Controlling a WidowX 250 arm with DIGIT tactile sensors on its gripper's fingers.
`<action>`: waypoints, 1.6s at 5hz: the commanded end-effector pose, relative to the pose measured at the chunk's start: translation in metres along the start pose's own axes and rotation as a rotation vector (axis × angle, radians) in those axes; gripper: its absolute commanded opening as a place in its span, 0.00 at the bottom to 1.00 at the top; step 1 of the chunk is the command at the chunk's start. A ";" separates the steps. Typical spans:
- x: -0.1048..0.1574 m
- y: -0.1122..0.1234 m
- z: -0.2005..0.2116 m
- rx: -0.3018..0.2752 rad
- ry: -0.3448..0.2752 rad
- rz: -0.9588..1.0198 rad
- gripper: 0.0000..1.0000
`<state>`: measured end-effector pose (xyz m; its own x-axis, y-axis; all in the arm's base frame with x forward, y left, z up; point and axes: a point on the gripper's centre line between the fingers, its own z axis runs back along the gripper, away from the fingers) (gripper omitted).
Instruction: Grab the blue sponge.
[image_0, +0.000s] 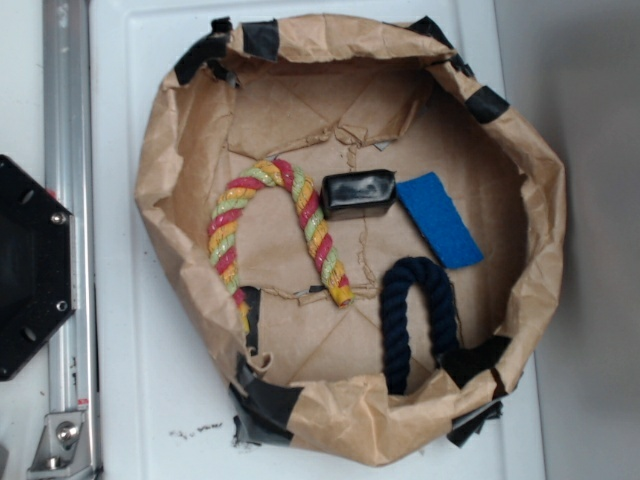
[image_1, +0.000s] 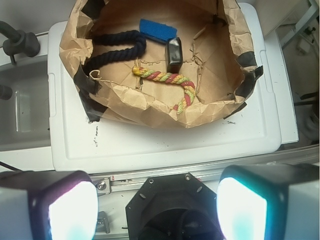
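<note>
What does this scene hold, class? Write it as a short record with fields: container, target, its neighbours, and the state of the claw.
container: brown paper basket patched with black tape, on a white surface
target: blue sponge, lying flat inside the basket
neighbours: black block close beside the sponge; navy rope bent in a loop; multicoloured rope beyond the block
claw: open, outside the basket, holding nothing
</note>
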<state>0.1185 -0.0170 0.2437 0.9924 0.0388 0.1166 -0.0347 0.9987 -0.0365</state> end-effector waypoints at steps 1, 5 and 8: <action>0.000 0.000 0.000 0.000 0.000 0.000 1.00; 0.167 0.027 -0.145 0.054 -0.029 -0.558 1.00; 0.180 0.015 -0.208 0.026 0.022 -0.738 1.00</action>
<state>0.3143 0.0068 0.0441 0.7718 -0.6344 0.0431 0.6333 0.7730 0.0369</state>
